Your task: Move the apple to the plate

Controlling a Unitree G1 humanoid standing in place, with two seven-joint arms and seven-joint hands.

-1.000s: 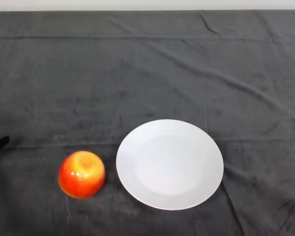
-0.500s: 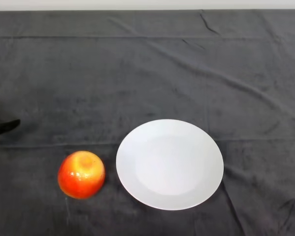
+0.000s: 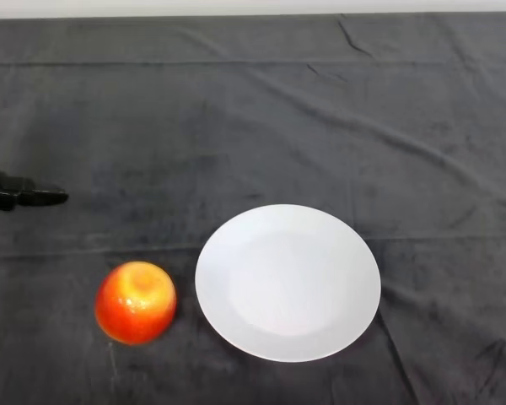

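A red and yellow apple (image 3: 136, 302) sits on the dark cloth at the lower left. A white plate (image 3: 287, 281), with nothing on it, lies just right of the apple, with a small gap between them. Only a black finger of my left hand (image 3: 21, 195) shows at the left edge, pointing right. It is up and to the left of the apple, well apart from it. The rest of the hand is out of the view.
The dark cloth (image 3: 261, 118) covers the whole table and has several creases running across its far half. A light strip shows along the table's far edge.
The black finger has come further into view from the left edge, moving right and up the view. The apple and plate have kept their places on the cloth.
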